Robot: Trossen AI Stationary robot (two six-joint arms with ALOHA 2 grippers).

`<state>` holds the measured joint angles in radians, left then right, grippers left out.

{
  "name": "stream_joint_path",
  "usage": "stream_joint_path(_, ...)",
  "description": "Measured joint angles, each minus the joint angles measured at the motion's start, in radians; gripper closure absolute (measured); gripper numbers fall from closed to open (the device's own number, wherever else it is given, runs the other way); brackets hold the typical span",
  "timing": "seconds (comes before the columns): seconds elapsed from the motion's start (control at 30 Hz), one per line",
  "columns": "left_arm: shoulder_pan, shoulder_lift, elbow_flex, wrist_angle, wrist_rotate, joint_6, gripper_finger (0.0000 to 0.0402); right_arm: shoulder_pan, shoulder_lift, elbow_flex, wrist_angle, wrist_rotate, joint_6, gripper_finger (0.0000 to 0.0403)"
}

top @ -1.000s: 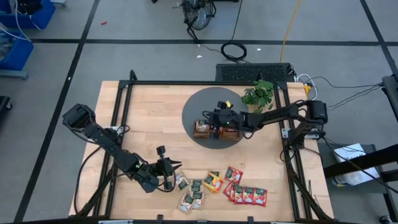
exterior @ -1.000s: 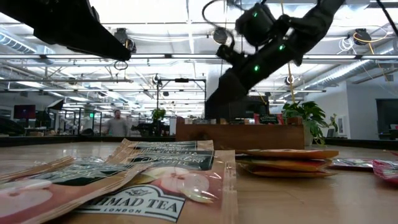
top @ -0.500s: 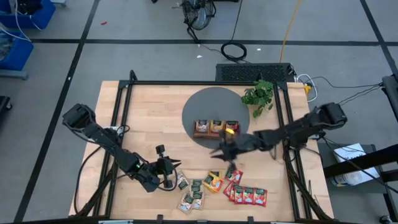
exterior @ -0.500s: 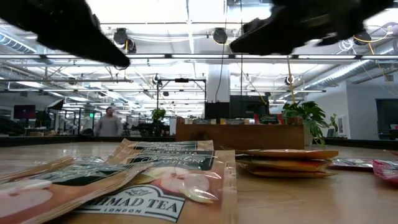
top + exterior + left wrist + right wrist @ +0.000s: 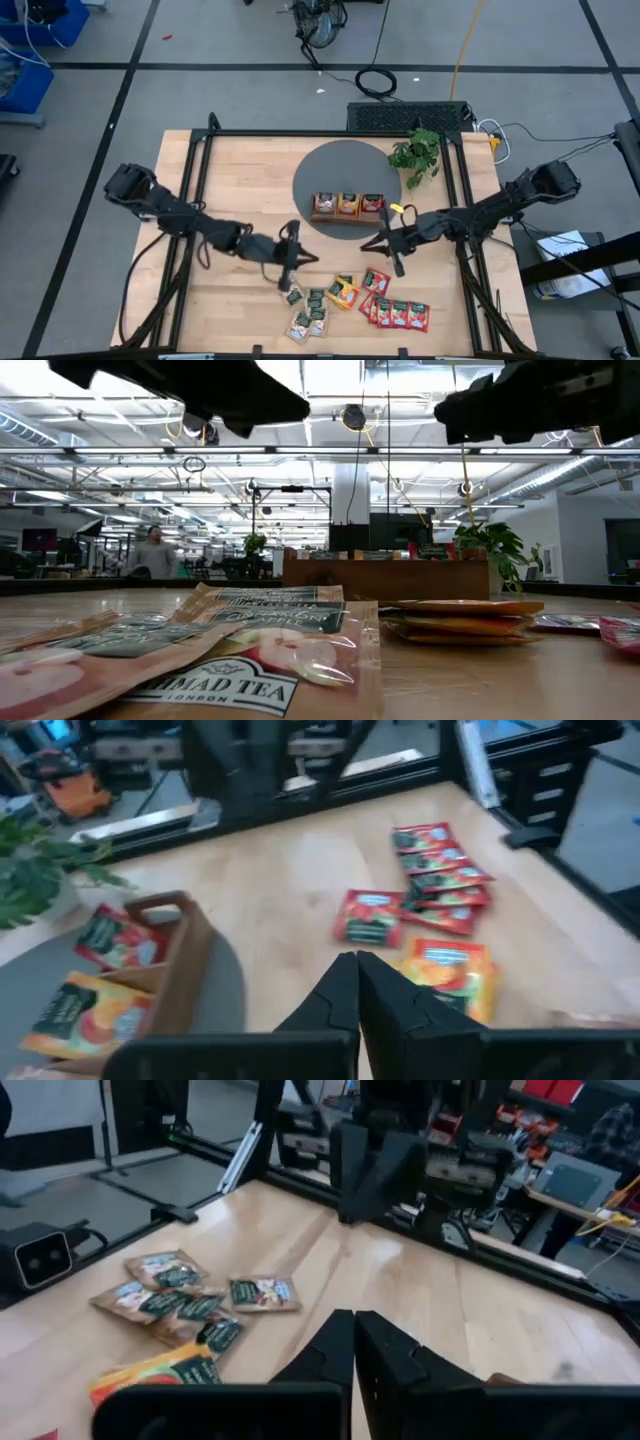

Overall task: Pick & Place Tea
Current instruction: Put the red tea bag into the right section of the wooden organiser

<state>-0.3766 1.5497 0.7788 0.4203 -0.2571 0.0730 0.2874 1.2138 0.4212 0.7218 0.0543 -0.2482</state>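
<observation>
Red tea sachets (image 5: 400,314) — below closed fingers (image 5: 388,243)

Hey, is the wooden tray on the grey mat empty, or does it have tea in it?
Not empty. The wooden tray holds a tea sachet in each of its three compartments.

Even, bright overhead light is given across the wooden table (image 5: 250,180) in the high view, with only short soft shadows cast under the arms and the sachets (image 5: 345,295). In the low view, strong glare is thrown by the ceiling strip lights (image 5: 330,380), against which both arms are reduced to dark silhouettes, while the nearest sachets (image 5: 230,660) are rendered large and soft and the room behind is seen slightly hazy. Motion blur is noted in the left wrist view, most strongly at the plant (image 5: 35,870), the tray (image 5: 185,955) and the picture edges.
</observation>
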Motion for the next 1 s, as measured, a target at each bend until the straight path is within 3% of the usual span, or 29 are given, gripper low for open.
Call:
stream_joint_path(0.4, 0.027, 0.065, -0.008, -0.011, 0.063, 0.044, 0.0387, 0.01, 0.005, -0.028, 0.03, -0.003, 0.109, 0.0402)
stream_joint_path(0.63, 0.029, 0.064, -0.006, 0.001, 0.216, 0.126, 0.0392, 0.043, 0.035, -0.028, 0.03, -0.004, 0.103, 0.0402)
stream_joint_path(0.83, 0.035, 0.064, -0.006, 0.0, 0.228, 0.159, 0.038, 0.049, 0.035, -0.028, -0.018, -0.005, 0.119, 0.0399)
stream_joint_path(1.0, 0.049, 0.064, -0.006, -0.005, 0.272, 0.159, 0.0397, 0.049, 0.035, -0.028, -0.031, -0.005, 0.164, 0.0399)
